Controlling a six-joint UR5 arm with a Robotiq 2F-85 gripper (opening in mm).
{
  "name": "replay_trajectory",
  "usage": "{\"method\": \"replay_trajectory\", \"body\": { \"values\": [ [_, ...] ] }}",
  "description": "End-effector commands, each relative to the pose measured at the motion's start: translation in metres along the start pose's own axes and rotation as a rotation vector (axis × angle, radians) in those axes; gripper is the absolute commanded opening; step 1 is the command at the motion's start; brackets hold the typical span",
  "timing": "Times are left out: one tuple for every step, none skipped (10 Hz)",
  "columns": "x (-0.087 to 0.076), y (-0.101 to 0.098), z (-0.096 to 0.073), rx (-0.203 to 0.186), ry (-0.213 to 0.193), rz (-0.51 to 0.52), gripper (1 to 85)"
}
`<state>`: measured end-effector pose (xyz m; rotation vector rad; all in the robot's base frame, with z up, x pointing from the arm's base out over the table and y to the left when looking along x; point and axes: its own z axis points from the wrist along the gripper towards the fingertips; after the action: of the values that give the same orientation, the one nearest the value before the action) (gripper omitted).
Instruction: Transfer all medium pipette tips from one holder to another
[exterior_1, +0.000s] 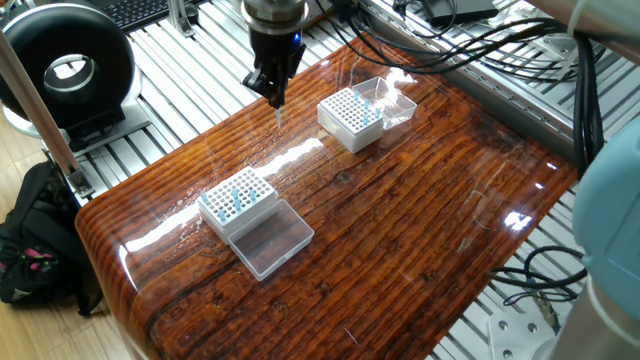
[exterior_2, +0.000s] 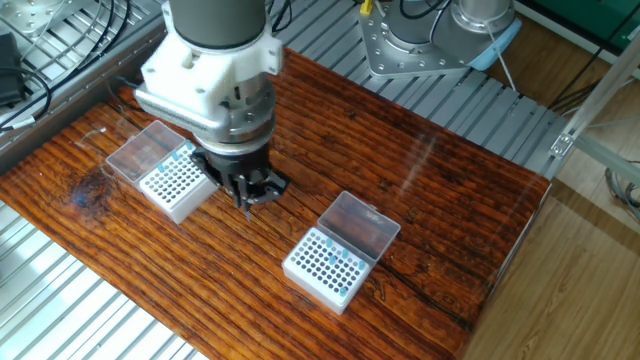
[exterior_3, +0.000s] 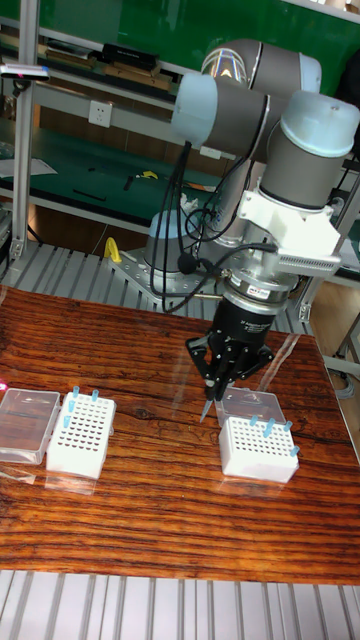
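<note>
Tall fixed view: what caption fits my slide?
Gripper carries one pipette tip above the table, beside a white holder.
</note>
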<state>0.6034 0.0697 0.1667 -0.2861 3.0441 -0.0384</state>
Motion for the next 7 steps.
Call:
{"method": "replay_trajectory", "body": {
  "values": [
    [-0.002, -0.015, 0.004, 0.010, 0.000, 0.063, 1.0],
    [-0.009, -0.034, 0.007, -0.014, 0.004, 0.011, 1.0],
    [-0.018, -0.068, 0.009, 0.007, -0.001, -0.061, 1.0],
    [-0.025, -0.099, 0.012, 0.035, -0.016, -0.132, 1.0],
    [-0.019, -0.116, 0.014, 0.021, -0.008, -0.179, 1.0],
    [-0.013, -0.131, 0.016, 0.020, -0.005, -0.214, 1.0],
    [-0.008, -0.146, 0.017, 0.018, 0.002, -0.244, 1.0]
  ]
}}
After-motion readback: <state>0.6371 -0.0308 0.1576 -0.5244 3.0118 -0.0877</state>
